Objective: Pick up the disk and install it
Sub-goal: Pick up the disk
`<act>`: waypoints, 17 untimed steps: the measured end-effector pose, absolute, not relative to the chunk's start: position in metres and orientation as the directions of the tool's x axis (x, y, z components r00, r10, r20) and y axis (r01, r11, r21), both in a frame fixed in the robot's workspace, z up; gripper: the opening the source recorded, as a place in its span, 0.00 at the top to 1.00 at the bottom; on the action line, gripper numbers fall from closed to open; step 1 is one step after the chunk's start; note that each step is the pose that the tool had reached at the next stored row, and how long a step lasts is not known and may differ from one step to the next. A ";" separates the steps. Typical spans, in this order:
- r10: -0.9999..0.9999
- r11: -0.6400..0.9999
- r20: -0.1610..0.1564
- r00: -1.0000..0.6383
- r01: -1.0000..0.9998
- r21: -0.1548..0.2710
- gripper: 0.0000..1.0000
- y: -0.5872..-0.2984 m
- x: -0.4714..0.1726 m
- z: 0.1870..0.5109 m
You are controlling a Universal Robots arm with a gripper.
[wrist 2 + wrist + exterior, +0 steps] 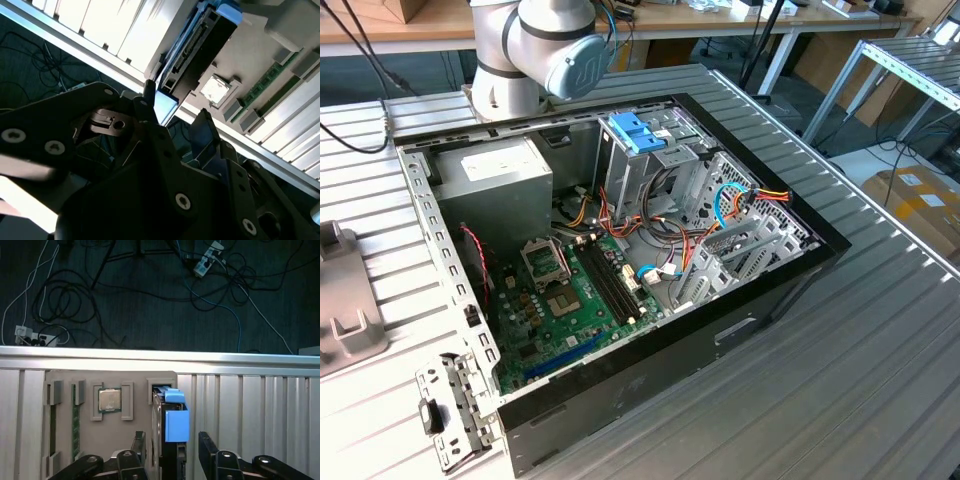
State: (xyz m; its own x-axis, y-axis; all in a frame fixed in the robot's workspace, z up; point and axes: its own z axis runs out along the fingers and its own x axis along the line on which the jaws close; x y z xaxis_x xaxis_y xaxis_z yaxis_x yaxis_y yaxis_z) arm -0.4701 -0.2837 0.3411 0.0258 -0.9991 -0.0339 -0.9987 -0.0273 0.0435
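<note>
Grey-steel computer case [720, 330] is lying open in the exterior view, drive cage [635, 135] sitting at one o'clock from the motherboard [570, 300]. The disk [160, 430] is standing on edge in a fixture plate [141, 405], the gripper [172, 436] straddling it with jaws wide, not yet clamping. Judged stiff, fairly heavy and shock-sensitive, it is calling for a hold across its flat faces, not the light-blue frame [176, 426].

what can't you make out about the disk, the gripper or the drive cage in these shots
disk: edge-on in both wrist views, so its label face is hidden; its lower end is cut off by the first wrist view's edge.
gripper: its body is cut off by that same edge.
drive cage: in the exterior view, blue tabs and cables hide its inside.
</note>
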 end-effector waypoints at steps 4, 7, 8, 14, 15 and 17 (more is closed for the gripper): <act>-0.999 -0.027 -0.034 0.026 -0.999 0.044 0.45 -0.284 -0.473 0.336; -0.999 -0.027 -0.034 0.026 -0.999 0.044 0.45 -0.284 -0.474 0.331; -0.999 -0.027 -0.034 0.026 -0.999 0.044 0.45 -0.284 -0.474 0.330; -0.999 -0.027 -0.034 0.026 -0.999 0.044 0.45 -0.284 -0.477 0.321; -0.999 -0.027 -0.034 0.026 -0.999 0.044 0.45 -0.284 -0.478 0.319; -0.999 -0.027 -0.034 0.026 -0.999 0.044 0.45 -0.284 -0.478 0.316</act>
